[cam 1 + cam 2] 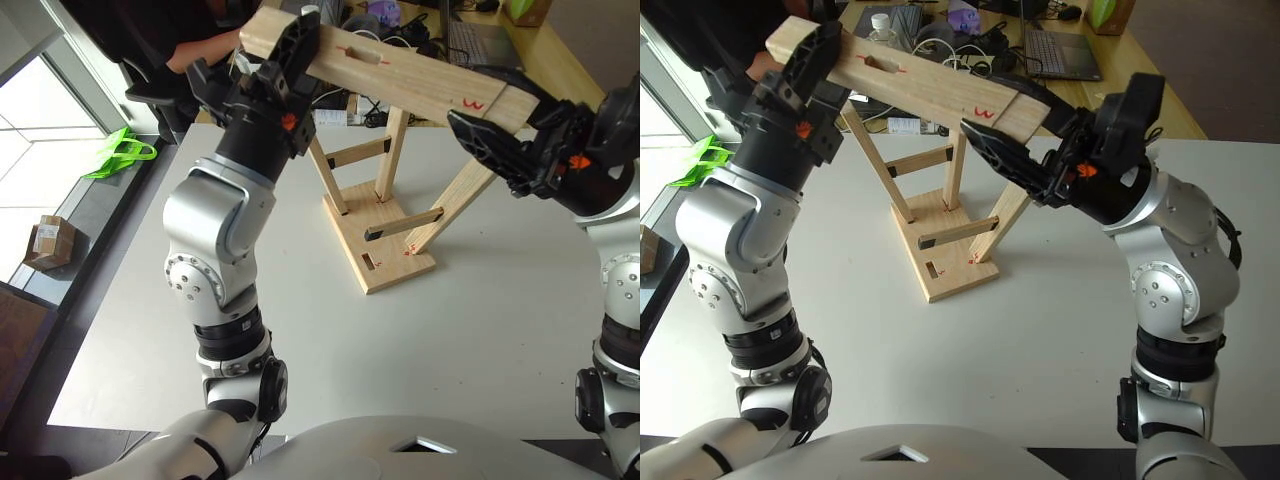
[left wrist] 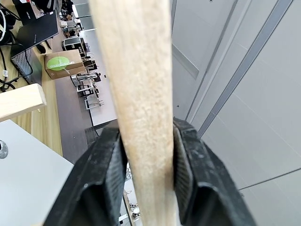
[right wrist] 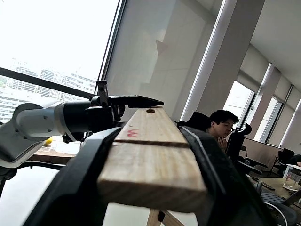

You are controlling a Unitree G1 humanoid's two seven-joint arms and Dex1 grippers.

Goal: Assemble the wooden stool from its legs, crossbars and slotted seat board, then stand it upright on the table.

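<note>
A long wooden board (image 1: 400, 70) with slots and red marks is held in the air, tilted down to the right. My left gripper (image 1: 290, 45) is shut on its left end; in the left wrist view the board (image 2: 141, 94) sits clamped between the fingers (image 2: 106, 179). My right gripper (image 1: 1010, 150) is shut on its right end (image 3: 150, 160). Under it, three legs (image 1: 395, 150) run down to a second slotted board (image 1: 375, 262) lying flat on the white table (image 1: 480, 330). One dark-tipped crossbar joins two legs; another sticks out from the third.
Behind the table stands a wooden desk (image 1: 1140, 60) with a laptop (image 1: 1060, 45), cables and a bottle (image 1: 878, 25). On the floor to the left lie a green bag (image 1: 120, 152) and a cardboard box (image 1: 50, 240). The table's near and right parts are bare.
</note>
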